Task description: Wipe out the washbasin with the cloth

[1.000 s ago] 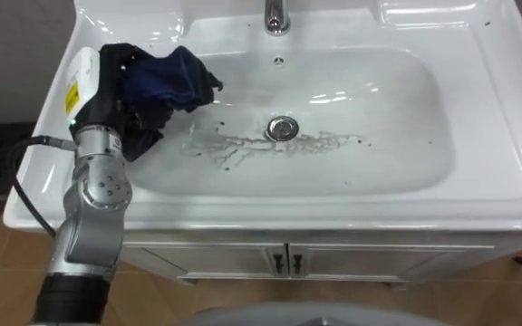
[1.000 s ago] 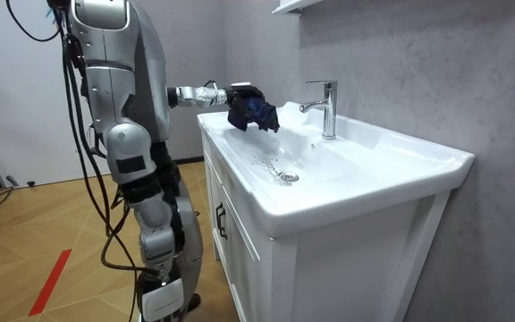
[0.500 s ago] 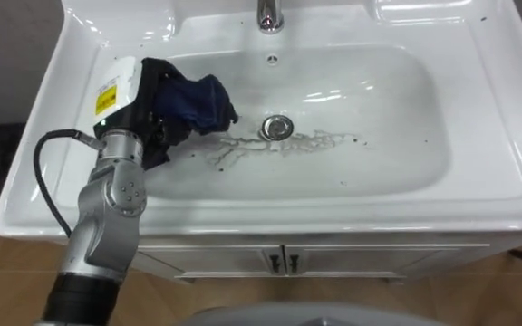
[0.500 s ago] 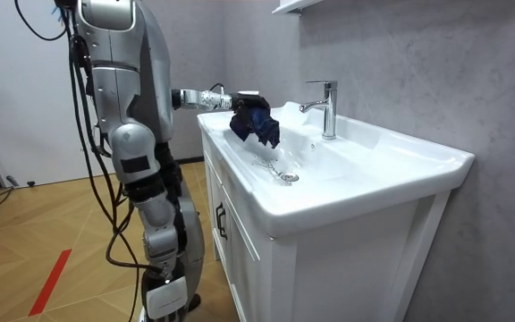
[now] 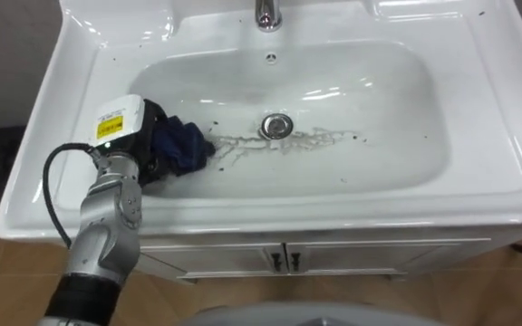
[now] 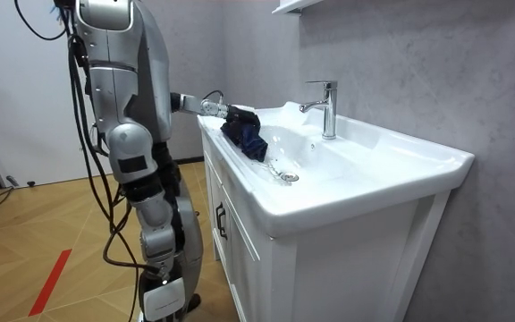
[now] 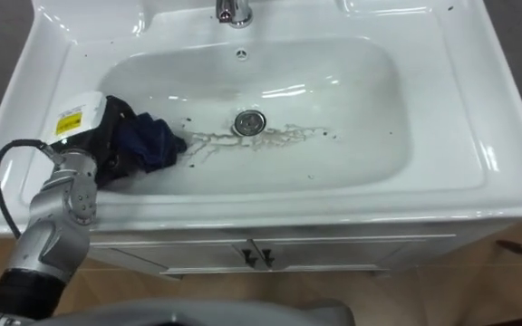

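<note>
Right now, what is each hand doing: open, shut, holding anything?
Left hand: shut on the blue cloth, down in the basin.
Right hand: cannot be told.

- The basin looks like white glazed ceramic, smooth and glossy, with bright highlights along its rim and bowl
- The cloth bunched in my left hand is soft dark blue fabric, matt and crumpled into folds
- The back of that hand wears a smooth white plastic-looking shell, and my fingers look matt black
- The drain and the tap are polished, mirror-bright metal
- The cabinet doors below are smooth white, with small dark handles
- The floor is wood laid in a herringbone pattern, with a light sheen
- The wall is grey, matt and mottled like plaster
</note>
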Controlling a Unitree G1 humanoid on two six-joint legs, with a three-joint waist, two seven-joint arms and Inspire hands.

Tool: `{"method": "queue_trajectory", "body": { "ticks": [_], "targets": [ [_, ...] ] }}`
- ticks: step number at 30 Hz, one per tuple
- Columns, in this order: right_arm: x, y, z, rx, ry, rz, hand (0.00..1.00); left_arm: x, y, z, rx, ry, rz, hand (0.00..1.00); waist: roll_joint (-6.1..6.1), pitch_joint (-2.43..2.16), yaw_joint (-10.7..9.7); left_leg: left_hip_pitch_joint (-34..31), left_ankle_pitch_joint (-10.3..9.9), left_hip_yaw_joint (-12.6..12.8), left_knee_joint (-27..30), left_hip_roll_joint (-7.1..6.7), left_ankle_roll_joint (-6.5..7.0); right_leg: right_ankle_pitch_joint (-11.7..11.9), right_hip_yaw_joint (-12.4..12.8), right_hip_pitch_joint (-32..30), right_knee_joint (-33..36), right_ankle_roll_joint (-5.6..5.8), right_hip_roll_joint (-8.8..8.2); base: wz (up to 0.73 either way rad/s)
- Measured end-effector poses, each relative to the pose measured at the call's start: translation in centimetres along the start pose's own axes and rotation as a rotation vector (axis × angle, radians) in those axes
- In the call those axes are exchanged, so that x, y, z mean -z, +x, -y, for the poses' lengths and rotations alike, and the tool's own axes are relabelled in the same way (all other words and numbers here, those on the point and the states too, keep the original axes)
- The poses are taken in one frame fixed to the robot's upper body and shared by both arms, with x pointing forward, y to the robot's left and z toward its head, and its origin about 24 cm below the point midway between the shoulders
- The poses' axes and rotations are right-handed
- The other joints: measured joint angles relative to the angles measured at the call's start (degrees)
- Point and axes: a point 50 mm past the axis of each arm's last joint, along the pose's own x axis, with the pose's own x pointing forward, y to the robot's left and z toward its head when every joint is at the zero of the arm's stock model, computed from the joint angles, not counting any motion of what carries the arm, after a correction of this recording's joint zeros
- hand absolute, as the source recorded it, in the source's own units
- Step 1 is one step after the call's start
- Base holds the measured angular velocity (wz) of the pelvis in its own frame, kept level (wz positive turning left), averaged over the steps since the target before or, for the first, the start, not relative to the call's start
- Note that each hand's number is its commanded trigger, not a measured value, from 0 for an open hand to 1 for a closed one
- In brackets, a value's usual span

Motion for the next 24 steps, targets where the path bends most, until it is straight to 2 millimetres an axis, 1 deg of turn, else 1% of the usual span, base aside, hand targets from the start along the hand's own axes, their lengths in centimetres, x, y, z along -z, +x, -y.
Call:
{"method": "queue_trajectory", "body": {
  "ticks": [1, 4, 6, 10, 14, 20, 24],
  "targets": [
    [-0.2, -0.1, 0.2, 0.008, -0.008, 0.009, 0.0, 0.1, 0.0, 0.1, 0.004, 0.002, -0.003, 1.0, 0.15, 0.1, -0.26, -0.01, 0.0, 0.0, 0.02, 0.01, 0.0, 0.0, 0.01, 0.0, -0.02, 0.0, 0.01, 0.0],
    [-0.4, -0.2, 0.6, 0.023, -0.011, 0.016, 0.0, 0.0, 0.0, 0.5, 0.02, 0.025, -0.003, 1.0, 0.48, -0.02, -0.64, 0.17, 0.01, 0.16, -0.01, -0.05, 0.0, 0.0, 0.18, 0.09, -0.07, 0.0, -0.05, -0.03],
    [-0.4, -0.2, 0.7, 0.029, -0.012, 0.015, 0.0, -0.1, -0.1, 0.8, 0.031, 0.04, -0.001, 1.0, 0.46, -0.01, -0.64, 0.35, 0.01, 0.25, -0.06, -0.06, 0.01, 0.0, 0.27, 0.2, -0.09, 0.0, -0.06, -0.03],
    [-0.5, -0.2, 0.9, 0.051, -0.006, 0.017, 0.0, -0.7, 0.3, 1.5, 0.048, 0.104, 0.022, 1.0, 0.19, 0.02, -0.6, 0.69, 0.02, 0.45, -0.41, -0.08, 0.01, 0.0, 0.42, 0.25, -0.06, 0.0, -0.06, -0.01],
    [-0.5, -0.2, 0.9, 0.061, 0.0, 0.019, 0.0, -1.0, 0.5, 2.1, 0.061, 0.169, 0.027, 1.0, -0.1, 0.04, -0.64, 1.22, 0.02, 1.23, -0.69, -0.01, 0.01, -0.04, 1.16, 0.32, -0.13, 0.04, -0.11, -0.09],
    [-0.4, -0.2, 0.9, 0.078, 0.02, 0.023, 0.0, -1.5, 0.4, 2.5, 0.062, 0.274, 0.053, 1.0, -0.49, 0.0, -0.73, 1.69, 0.03, 2.0, -1.0, 0.08, 0.01, -0.04, 1.85, 0.31, -0.04, 0.05, -0.15, -0.06],
    [-0.6, -0.2, 1.0, 0.091, 0.029, 0.028, 0.0, -1.7, 0.3, 2.6, 0.064, 0.292, 0.057, 1.0, -0.6, -0.01, -0.79, 1.76, 0.03, 2.01, -1.15, 0.06, 0.01, -0.04, 1.89, 0.34, -0.06, 0.05, -0.16, 0.0]
  ]
}}
